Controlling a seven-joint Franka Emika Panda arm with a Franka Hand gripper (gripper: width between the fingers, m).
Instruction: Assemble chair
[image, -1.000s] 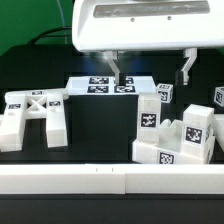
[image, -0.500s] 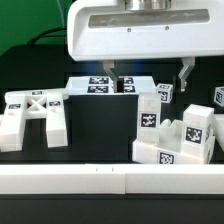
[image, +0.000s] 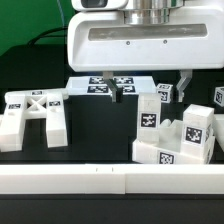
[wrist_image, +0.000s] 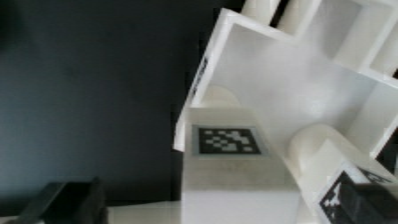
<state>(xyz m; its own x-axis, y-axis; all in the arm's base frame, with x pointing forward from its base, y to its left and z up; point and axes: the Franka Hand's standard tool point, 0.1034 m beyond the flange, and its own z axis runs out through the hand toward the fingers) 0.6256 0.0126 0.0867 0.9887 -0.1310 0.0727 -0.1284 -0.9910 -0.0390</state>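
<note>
My gripper (image: 150, 86) is wide open, holding nothing. Wrist cam: matte white chair part (wrist_image: 285, 90) w/ tag (wrist_image: 226, 140) up close. Ext. view only: chunky X-braced frame (image: 35, 108).

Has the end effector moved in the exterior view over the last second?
Yes. The end effector has dropped lower: one fingertip now reaches the marker board's near edge, having started over its middle.

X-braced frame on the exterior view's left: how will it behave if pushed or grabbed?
Probably stiff: the X-braced frame looks like thick plastic. Sitting low and wide, it should slide rather than tip. Matte surface likely isn't slippery.
</note>
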